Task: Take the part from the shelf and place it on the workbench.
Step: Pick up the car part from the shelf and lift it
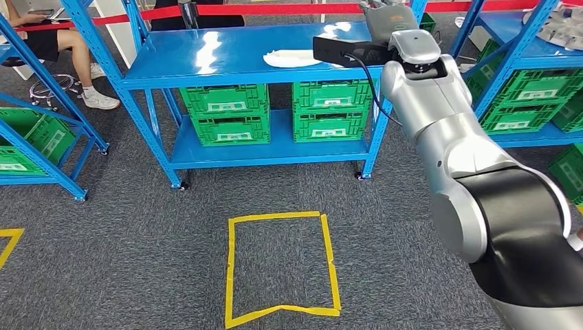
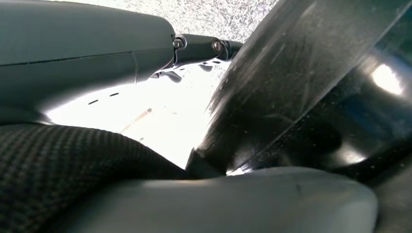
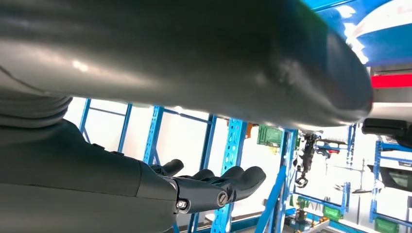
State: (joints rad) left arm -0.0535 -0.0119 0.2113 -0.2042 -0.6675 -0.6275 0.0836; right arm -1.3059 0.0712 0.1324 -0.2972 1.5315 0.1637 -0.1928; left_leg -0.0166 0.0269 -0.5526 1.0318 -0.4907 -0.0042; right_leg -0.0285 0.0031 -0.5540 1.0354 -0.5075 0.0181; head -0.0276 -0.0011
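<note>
Right arm raised over the blue shelf point(image 1: 234, 58); right hand point(image 1: 386, 24) sits above the top board near its right end, fingers point(image 3: 228, 182) stretched out and apart, holding nothing. White part point(image 1: 292, 58) lies flat on the top board, just left of the wrist camera (not touched by the hand). Left hand point(image 2: 145, 53): wrist view too close and glared, cannot tell its state. Green crates point(image 1: 227, 113) on the lower board. Yellow tape square point(image 1: 282, 265) on the grey carpet.
</note>
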